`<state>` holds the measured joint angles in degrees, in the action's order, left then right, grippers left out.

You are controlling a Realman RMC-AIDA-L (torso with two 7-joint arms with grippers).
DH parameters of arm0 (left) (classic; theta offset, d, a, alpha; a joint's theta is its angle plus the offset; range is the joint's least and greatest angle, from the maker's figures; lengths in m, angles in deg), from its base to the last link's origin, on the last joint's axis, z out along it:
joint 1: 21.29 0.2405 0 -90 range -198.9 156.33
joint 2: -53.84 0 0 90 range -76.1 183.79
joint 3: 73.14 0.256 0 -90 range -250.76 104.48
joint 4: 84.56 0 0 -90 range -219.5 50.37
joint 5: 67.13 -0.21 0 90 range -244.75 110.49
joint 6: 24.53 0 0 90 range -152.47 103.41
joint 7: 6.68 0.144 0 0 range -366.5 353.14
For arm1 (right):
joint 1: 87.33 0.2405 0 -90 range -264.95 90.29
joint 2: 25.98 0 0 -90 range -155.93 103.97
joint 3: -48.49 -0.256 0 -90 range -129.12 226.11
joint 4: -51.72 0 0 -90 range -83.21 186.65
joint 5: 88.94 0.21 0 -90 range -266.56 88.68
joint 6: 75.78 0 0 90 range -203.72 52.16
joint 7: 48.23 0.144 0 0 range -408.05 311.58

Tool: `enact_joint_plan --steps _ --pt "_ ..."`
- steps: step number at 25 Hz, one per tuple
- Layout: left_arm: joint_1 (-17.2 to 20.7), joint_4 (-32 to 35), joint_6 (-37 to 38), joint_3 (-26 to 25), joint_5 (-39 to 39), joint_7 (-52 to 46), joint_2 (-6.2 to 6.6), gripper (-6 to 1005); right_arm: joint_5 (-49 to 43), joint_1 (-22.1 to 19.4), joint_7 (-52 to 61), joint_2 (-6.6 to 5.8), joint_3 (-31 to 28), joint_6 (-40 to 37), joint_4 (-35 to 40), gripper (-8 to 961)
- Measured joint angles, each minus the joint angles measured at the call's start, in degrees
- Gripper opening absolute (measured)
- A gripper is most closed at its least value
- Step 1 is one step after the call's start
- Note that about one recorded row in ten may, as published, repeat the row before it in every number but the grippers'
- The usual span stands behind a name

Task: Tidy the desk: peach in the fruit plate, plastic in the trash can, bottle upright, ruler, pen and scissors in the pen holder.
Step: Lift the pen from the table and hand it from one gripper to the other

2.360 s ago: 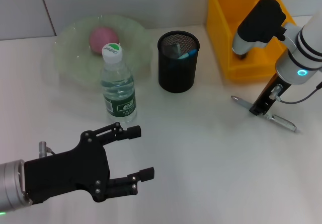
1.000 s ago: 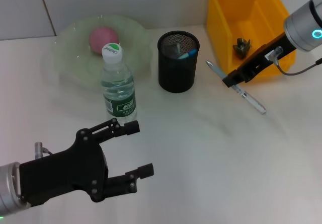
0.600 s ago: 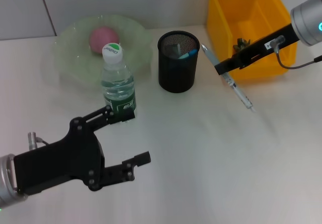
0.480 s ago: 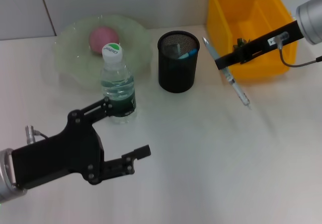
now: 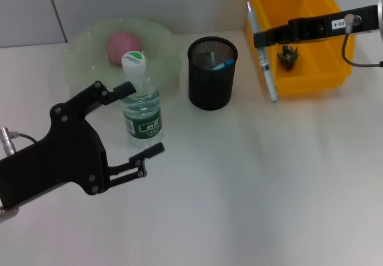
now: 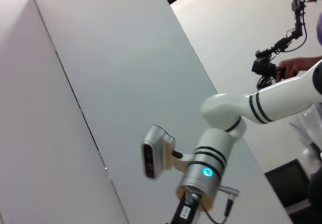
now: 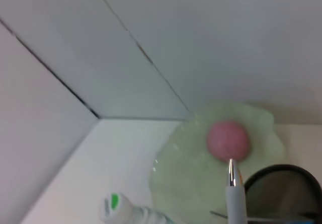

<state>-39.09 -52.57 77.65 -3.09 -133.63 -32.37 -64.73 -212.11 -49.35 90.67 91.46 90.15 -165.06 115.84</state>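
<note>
Presently: pen carried toward the pen holder, not yet inserted.

Nearest, my left gripper (image 5: 128,125) hangs spread wide, holding nothing, just beside the upright bottle (image 5: 141,101). Farther off, the pen holder (image 5: 212,72) stands near the fruit plate (image 5: 84,57), which holds the peach (image 5: 122,43). My right gripper (image 5: 261,39) is clamped on the pen (image 5: 261,54), which hangs near-vertical beside the holder, before the yellow trash can (image 5: 299,83). Risk: lowering off-centre could strike the mesh rim, tipping the holder or skewing the pen; my left gripper could topple the bottle.
</note>
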Motion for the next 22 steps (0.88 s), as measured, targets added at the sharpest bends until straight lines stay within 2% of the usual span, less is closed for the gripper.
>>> enact_joint_plan --steps 4,6,17,22 --pt "-0.3 0.0 -0.2 0.0 0.3 3.6 -0.07 744 2.4 -0.9 0.0 0.31 -0.1 1.3 -1.6 135" --pt "-0.2 0.0 -0.3 0.0 0.3 8.5 -0.14 744 5.6 -1.6 0.0 0.53 -0.5 2.1 -3.8 135" --pt "-0.2 -0.7 -0.2 0.6 0.4 21.2 -0.45 744 14.1 -4.0 -1.6 0.34 -1.1 3.6 -9.6 135" --pt "-0.7 -2.6 -0.2 0.7 0.7 28.6 -0.53 743 20.1 -4.2 -3.4 -0.61 -3.6 3.6 -17.1 135"
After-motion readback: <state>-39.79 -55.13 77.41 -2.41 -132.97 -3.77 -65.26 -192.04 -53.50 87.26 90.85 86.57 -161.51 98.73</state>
